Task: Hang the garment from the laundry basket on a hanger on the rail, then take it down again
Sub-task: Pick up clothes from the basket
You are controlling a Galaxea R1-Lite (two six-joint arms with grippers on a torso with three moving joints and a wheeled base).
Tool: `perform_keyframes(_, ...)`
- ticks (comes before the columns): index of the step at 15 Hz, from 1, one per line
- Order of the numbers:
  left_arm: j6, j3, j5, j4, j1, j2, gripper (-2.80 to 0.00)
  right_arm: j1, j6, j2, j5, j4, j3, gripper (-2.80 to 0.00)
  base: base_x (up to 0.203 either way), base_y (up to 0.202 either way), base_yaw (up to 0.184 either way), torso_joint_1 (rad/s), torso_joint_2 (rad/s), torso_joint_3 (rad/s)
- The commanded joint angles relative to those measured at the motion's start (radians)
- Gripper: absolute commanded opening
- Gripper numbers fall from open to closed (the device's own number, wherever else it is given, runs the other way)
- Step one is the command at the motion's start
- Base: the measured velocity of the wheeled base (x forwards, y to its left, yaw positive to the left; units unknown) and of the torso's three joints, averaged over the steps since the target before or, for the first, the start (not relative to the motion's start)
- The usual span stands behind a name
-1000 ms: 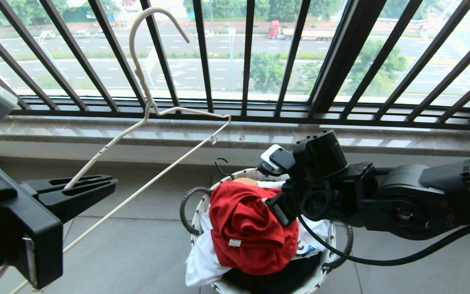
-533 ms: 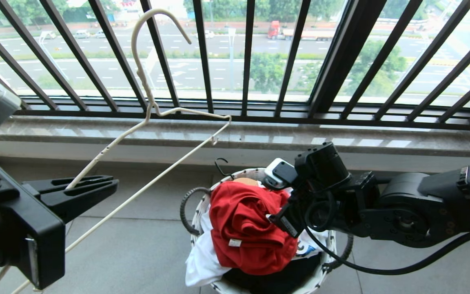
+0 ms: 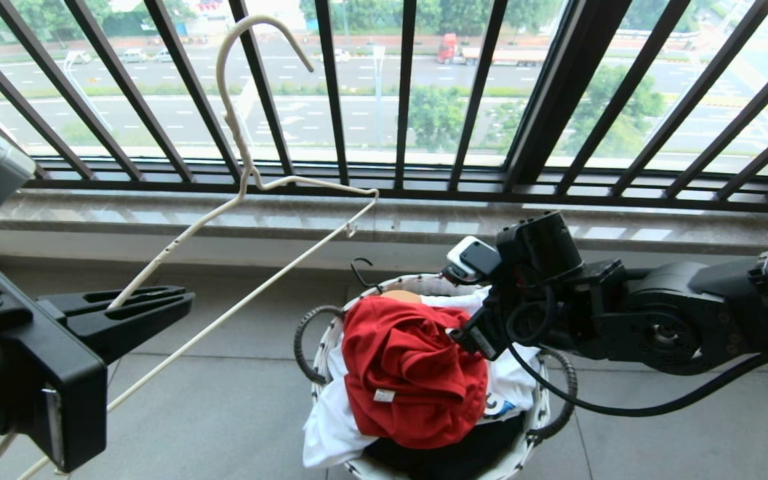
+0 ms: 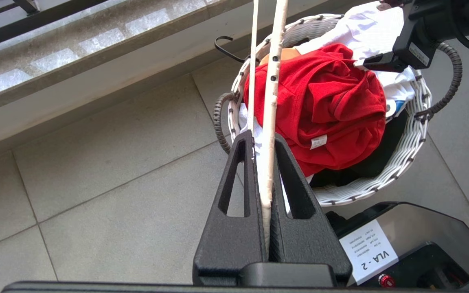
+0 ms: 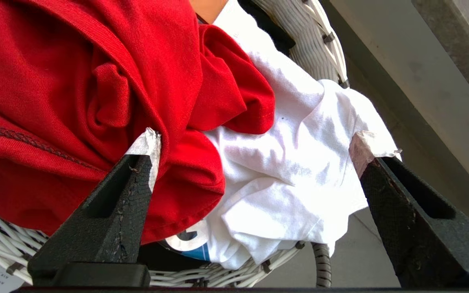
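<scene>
The red garment (image 3: 411, 373) lies crumpled on top of the pile in the white woven laundry basket (image 3: 539, 400), its small white label facing up. My right gripper (image 5: 257, 144) hovers open at the basket's right side. One fingertip (image 5: 147, 146) rests against a red fold (image 5: 75, 81), and the other stands over white cloth. Nothing is gripped between them. On the left, my left gripper (image 4: 262, 138) is shut on one sloping shoulder of the cream-white wire hanger (image 3: 237, 133). The hanger slants up in front of the window. The rail is out of view.
A white garment (image 3: 331, 427) and a black one (image 3: 451, 453) lie under the red one. A dark hook (image 3: 361, 270) pokes up at the basket's far rim. Behind are a stone sill (image 3: 224, 213) and the black window railing (image 3: 331, 100). The floor is grey tile (image 3: 224, 400).
My right gripper's jaws have spread wide. Its wrist dipped, then rose and shifted a little to the right over the basket. The left gripper and hanger have stayed still.
</scene>
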Motion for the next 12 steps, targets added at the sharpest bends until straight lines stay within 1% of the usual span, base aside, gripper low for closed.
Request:
perform_keyframes(1,0.001,-0.003,0.005,0.001,0.000,-0.006,-2.80,0.007,0.000,0.024,-0.002,-0.002,-0.017,0.00,0.000,0.000,0.000,0.000,0.00,0.000)
perform_keyframes(6,0.002,-0.007,0.005,0.003,0.000,-0.011,-2.80,0.031,0.000,0.072,-0.003,-0.003,-0.021,0.00,0.000,0.000,0.000,0.000,0.00,0.000)
perform_keyframes(7,0.002,-0.007,0.005,0.001,0.001,-0.011,-2.80,0.031,0.000,0.074,-0.003,-0.002,-0.022,-2.80,0.000,0.000,0.000,0.000,0.00,0.000)
perform_keyframes(12,0.004,-0.009,0.005,0.001,0.000,-0.016,-2.80,0.030,-0.003,0.061,-0.006,0.004,-0.021,-2.80,0.000,0.000,0.000,0.000,0.00,0.000)
